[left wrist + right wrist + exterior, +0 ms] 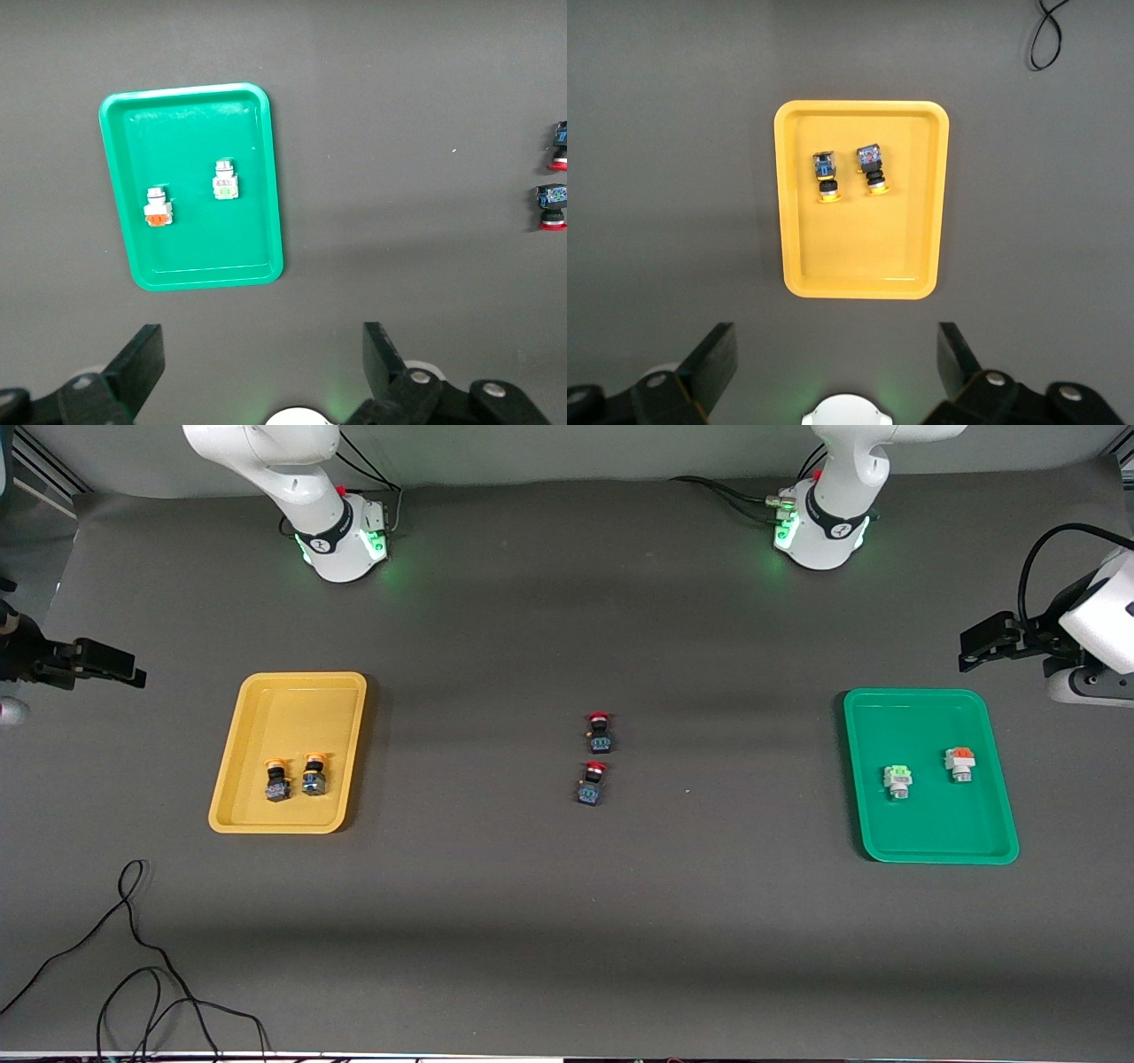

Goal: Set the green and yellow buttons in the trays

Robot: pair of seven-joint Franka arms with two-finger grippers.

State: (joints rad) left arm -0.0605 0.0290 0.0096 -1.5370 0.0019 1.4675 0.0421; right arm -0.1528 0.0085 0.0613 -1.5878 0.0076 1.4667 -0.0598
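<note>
Two yellow-capped buttons (277, 779) (314, 773) lie side by side in the yellow tray (292, 708) toward the right arm's end of the table. In the green tray (939, 824) at the left arm's end lie a white button with a green end (898, 781) and one with an orange end (959, 763). My left gripper (970, 651) hangs open and empty beside the green tray (204, 248). At the table's other end my right gripper (135, 671) is open and empty too, high up beside the yellow tray (859, 257).
Two red-capped black buttons (600, 732) (592, 783) lie mid-table, between the trays. A loose black cable (133, 957) curls on the mat near the front camera at the right arm's end. The arm bases (341, 540) (819, 531) stand farthest from that camera.
</note>
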